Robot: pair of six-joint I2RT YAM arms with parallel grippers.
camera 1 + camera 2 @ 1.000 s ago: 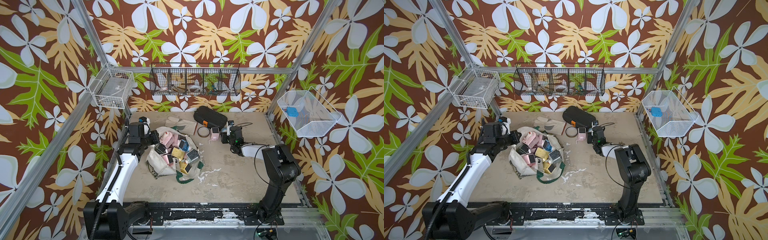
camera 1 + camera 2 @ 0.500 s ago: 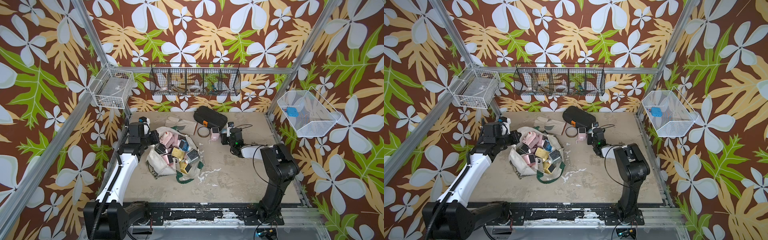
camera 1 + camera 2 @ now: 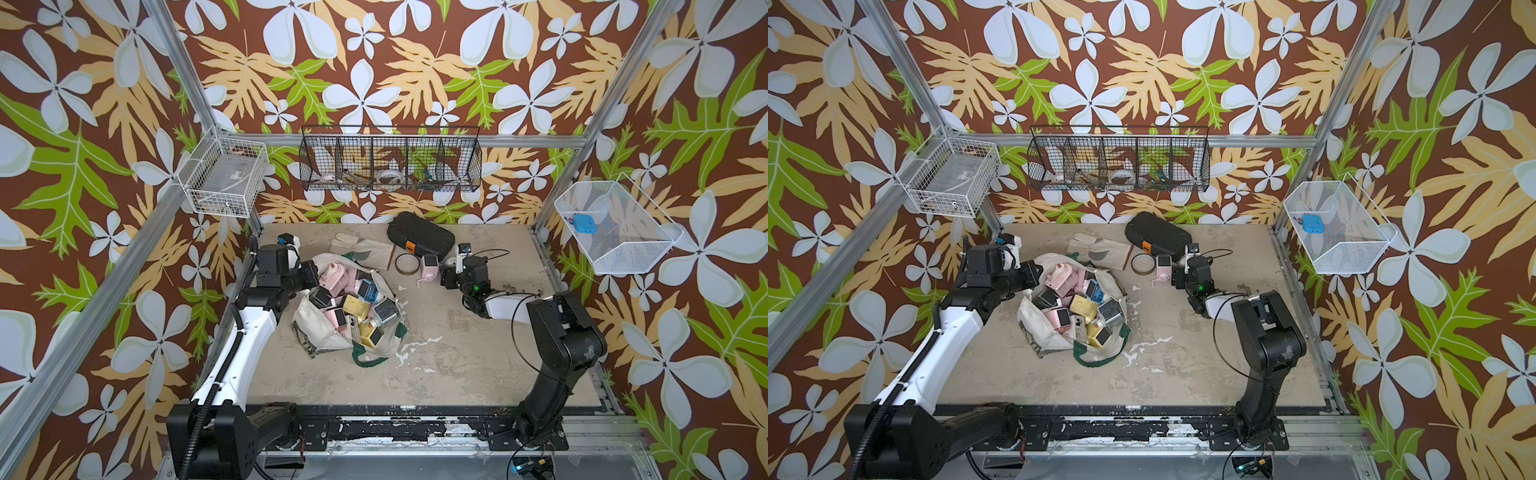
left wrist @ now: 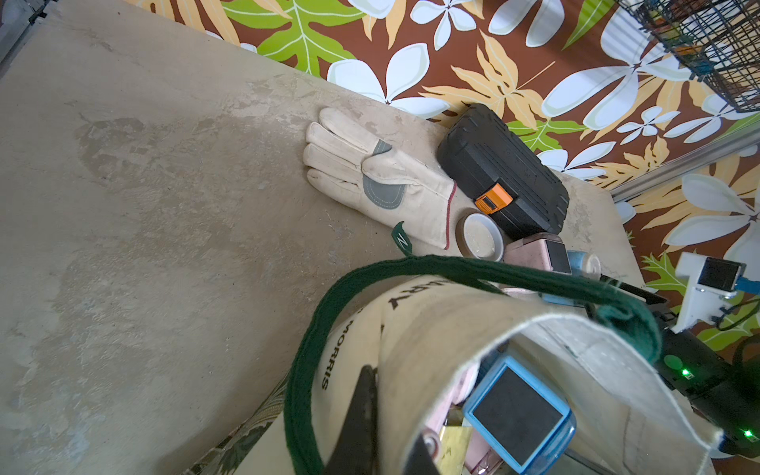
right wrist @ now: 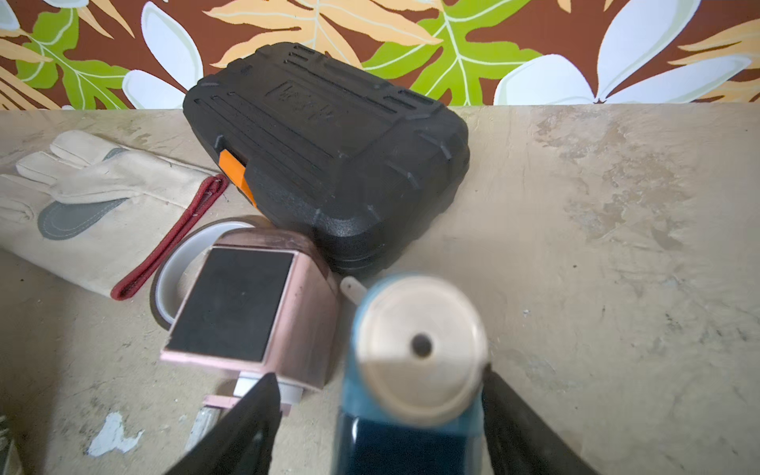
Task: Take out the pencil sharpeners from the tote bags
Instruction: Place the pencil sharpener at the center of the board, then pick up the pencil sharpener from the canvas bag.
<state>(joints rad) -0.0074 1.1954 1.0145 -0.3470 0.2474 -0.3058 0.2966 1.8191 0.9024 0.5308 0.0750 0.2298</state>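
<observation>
"Where's the blue pencil sharpener (image 5: 411,349)?"
"Between the right tool's (image 5: 376,384) parted jaws, beside the pink pencil sharpener (image 5: 246,304). The left tool (image 3: 311,277) is clamped on the tote bag's (image 4: 452,329) limp rim."
"Handling?"
"Light, rigid, slick plastic, probably; squeeze its flat sides."

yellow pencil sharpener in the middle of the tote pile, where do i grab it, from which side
Grip two opposite side faces, probably coming straight down from above: the yellow boxy plastic sharpener lies broad face up atop the pile, hemmed in sideways by other sharpeners and the cream canvas tote.
</observation>
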